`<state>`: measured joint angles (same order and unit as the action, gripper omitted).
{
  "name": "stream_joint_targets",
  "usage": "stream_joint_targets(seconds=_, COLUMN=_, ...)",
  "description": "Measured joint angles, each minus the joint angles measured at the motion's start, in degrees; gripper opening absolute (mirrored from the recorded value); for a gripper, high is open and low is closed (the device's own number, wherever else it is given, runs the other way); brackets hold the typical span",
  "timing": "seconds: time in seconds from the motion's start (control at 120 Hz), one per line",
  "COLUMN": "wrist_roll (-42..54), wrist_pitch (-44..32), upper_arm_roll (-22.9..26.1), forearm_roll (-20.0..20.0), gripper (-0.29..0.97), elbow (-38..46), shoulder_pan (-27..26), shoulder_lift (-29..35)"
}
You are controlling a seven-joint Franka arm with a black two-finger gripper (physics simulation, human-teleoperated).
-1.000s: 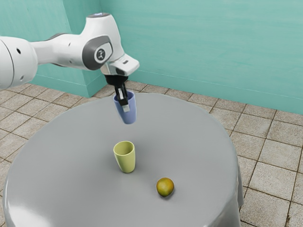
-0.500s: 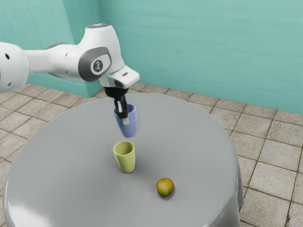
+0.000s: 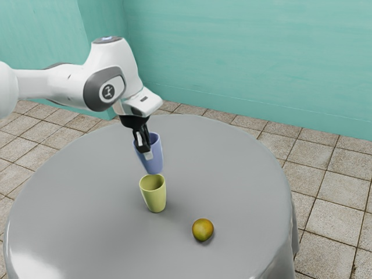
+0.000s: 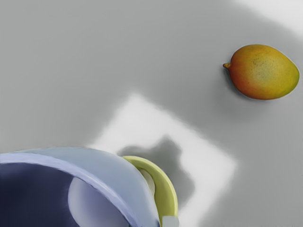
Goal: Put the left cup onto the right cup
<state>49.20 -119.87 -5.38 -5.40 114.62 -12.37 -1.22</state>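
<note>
My gripper [image 3: 145, 147] is shut on the rim of a blue cup [image 3: 151, 157], one finger inside and one outside. The cup hangs tilted in the air, its base just above the mouth of a yellow-green cup [image 3: 153, 193] that stands upright on the round grey table [image 3: 244, 174]. In the wrist view the blue cup [image 4: 85, 179] looms large right under my hand, and part of the yellow-green cup's rim [image 4: 163, 189] peeks out from behind it.
A mango [image 3: 202, 229] lies on the table to the exterior view's right of the yellow-green cup; the mango [image 4: 263, 72] lies apart from the cups in the wrist view. Tiled floor surrounds the table, and teal walls stand behind.
My arm has carried the blue cup down and toward the exterior view's left, from well above the table to just over the yellow-green cup. The grip has not changed.
</note>
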Motion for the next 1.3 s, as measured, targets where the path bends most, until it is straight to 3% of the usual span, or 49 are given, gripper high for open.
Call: stream_joint_targets(seconds=1.3, wrist_roll=-1.06, wrist_pitch=-4.57, upper_arm_roll=0.21, forearm_roll=0.07, gripper=-0.1, elbow=5.45, shoulder_pan=-0.68, shoulder_lift=0.25)
